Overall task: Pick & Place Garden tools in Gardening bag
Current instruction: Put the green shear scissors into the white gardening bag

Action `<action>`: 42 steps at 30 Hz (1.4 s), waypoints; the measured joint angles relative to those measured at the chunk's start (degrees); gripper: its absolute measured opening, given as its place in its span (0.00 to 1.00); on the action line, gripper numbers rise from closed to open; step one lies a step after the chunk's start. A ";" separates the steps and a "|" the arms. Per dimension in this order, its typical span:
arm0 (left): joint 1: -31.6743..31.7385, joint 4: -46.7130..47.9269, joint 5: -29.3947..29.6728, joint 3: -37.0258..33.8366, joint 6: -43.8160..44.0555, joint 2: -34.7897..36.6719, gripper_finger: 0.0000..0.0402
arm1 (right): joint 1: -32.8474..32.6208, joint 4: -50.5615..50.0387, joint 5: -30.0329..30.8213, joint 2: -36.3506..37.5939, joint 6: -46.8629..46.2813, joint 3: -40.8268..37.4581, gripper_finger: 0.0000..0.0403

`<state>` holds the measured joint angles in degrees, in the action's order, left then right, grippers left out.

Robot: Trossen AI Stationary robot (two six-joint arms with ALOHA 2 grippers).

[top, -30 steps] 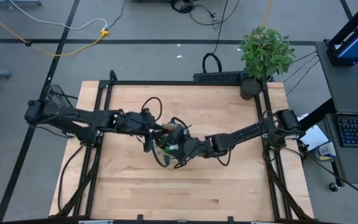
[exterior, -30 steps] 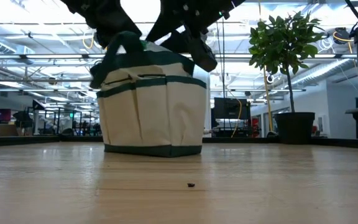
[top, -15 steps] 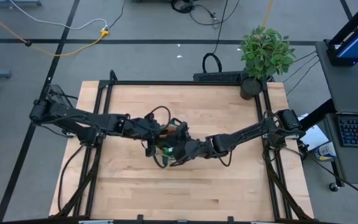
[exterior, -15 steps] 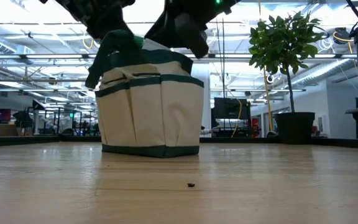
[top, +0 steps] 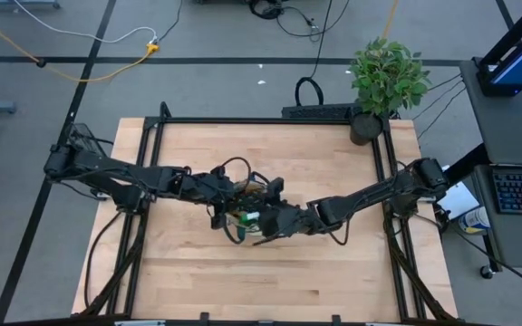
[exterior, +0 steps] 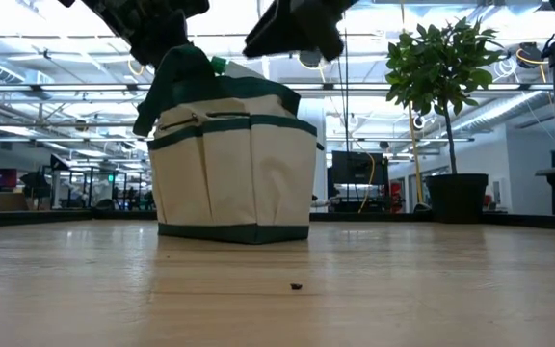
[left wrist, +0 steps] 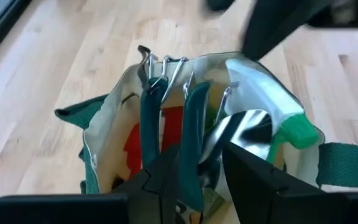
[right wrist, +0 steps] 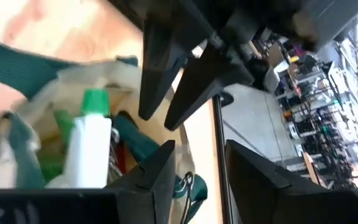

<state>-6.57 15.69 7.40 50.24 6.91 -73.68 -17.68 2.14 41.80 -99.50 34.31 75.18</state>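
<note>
The beige gardening bag (exterior: 234,164) with green trim stands upright on its base at the table's middle. Inside it (left wrist: 107,134) are garden tools: two teal-handled tools (left wrist: 149,118) whose metal heads lean on the far rim, a metal trowel (left wrist: 241,127), a white bottle with a green cap (right wrist: 92,146) and something red (left wrist: 135,146). My left gripper (left wrist: 201,152) hovers open just above the bag's mouth, with one teal handle (left wrist: 194,121) showing between its fingers. My right gripper (right wrist: 201,165) is open and bare, higher up over the bag's right rim (top: 263,217).
A potted plant (top: 388,77) stands at the table's far right corner. The bag's green strap (exterior: 176,82) stands up on its left side. A dark crumb (exterior: 297,286) lies on the bare wood in front of the bag.
My right gripper has lifted up from the bag's right rim and rolled about its own axis. My left gripper has sunk a little over the bag's mouth. The bag's top edge has shifted and its base has slid slightly toward the table's left.
</note>
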 joint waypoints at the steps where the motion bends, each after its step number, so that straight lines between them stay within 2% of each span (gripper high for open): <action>1: 0.00 0.07 0.02 0.00 0.44 -0.35 0.32 | -0.29 0.01 -0.03 0.46 -0.33 0.00 0.33; 6: -0.09 -0.08 0.03 -0.02 0.90 -1.47 0.32 | -2.16 -4.05 0.12 4.38 -4.08 0.00 0.33; 12: -0.11 -7.53 0.18 0.00 -0.66 -1.63 0.32 | -3.96 -12.49 0.06 8.43 -12.51 0.07 0.33; 18: 0.22 -7.59 0.10 0.00 -0.07 -3.22 0.32 | -4.87 -18.56 0.03 9.79 -18.97 0.05 0.33; 23: 0.22 -7.24 0.08 0.00 -0.49 -6.24 0.32 | -5.03 -19.98 -0.06 9.77 -20.16 0.04 0.33; 29: 0.69 -6.60 0.09 -0.02 0.69 -5.68 0.32 | -5.00 -20.86 -0.06 9.73 -20.38 0.02 0.33; 34: 1.90 -6.53 -0.36 0.00 0.68 -5.45 0.21 | -5.00 -20.87 -0.08 9.70 -20.38 0.02 0.33; 37: 2.90 -6.64 -3.54 0.00 -1.27 -5.98 0.13 | -5.00 -20.88 -0.08 9.70 -20.38 0.02 0.33; 42: 3.61 -6.80 -5.35 0.00 -1.89 -6.51 0.11 | -5.00 -20.90 -0.08 9.70 -20.38 0.02 0.33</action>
<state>-2.96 8.88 2.06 50.24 5.02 -80.18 -22.68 -18.76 41.71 -89.80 13.93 75.20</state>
